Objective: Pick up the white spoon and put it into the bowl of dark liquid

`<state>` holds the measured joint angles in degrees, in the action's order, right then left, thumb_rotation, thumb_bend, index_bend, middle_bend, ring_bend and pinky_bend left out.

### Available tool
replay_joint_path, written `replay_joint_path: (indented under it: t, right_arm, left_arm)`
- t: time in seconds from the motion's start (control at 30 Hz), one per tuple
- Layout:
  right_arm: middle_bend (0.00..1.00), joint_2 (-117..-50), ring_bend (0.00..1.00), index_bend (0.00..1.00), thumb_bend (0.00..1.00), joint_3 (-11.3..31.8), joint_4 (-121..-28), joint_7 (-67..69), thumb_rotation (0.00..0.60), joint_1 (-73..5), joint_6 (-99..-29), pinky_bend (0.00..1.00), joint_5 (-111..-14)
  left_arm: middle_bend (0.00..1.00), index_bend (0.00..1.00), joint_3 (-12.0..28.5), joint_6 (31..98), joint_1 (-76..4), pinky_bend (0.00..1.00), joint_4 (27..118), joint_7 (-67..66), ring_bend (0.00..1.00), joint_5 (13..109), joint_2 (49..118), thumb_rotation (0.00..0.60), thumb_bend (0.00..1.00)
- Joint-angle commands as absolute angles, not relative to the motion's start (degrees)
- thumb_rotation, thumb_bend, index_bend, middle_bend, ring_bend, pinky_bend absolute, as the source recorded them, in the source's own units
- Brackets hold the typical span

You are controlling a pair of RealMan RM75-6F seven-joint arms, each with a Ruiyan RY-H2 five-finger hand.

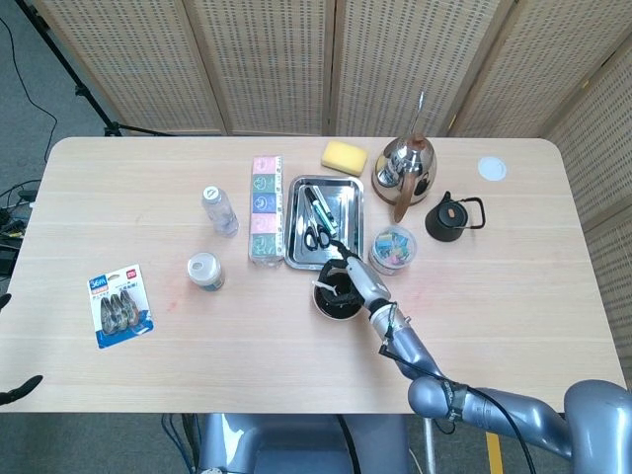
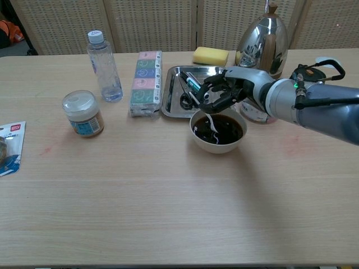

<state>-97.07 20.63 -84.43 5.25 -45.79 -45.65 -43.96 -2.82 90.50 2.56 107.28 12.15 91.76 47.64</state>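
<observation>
Over the table (image 2: pixel 168 213), right hand (image 2: pixel 221 94) fingers (image 2: pixel 208 103) pinch white spoon (image 2: pixel 212 123) into bowl (image 2: pixel 217 143).

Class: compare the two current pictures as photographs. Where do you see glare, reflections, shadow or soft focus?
Chest view: the steel kettle mirrors its surroundings, the dark liquid in the bowl glints, and a faint shadow falls on the table before the bowl; the right hand looks sharp. Head view: even light, soft shadows, small things lack detail.

A bowl (image 2: pixel 216 143), tray (image 2: pixel 171 92), bottle (image 2: pixel 102 66), jar (image 2: pixel 82 114), sponge (image 2: pixel 210 56) and kettles (image 2: pixel 262 42) are borne by the tabletop (image 2: pixel 168 207).
</observation>
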Motion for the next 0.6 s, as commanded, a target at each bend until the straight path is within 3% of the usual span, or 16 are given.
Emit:
replay_joint_path:
  t: [0.03,0.6]
  right_arm:
    - [0.0,-95.85,0.0,0.63,0.66,20.8,-85.03,5.72,0.6,-45.26,-45.65,0.0,-44.28]
    - [0.0,-88.16,0.0,0.63,0.71,17.98,-92.55,6.16,0.6,-42.86,-42.6,0.0,-44.64]
  left_arm:
    - [0.0,0.0,-2.76,90.32,2.47,0.0,107.32,12.0,0.0,91.6,47.69,0.6,0.0]
    - [0.0,0.0,-2.97,89.75,2.29,0.0,108.09,9.68,0.0,91.98,48.25,0.6,0.0]
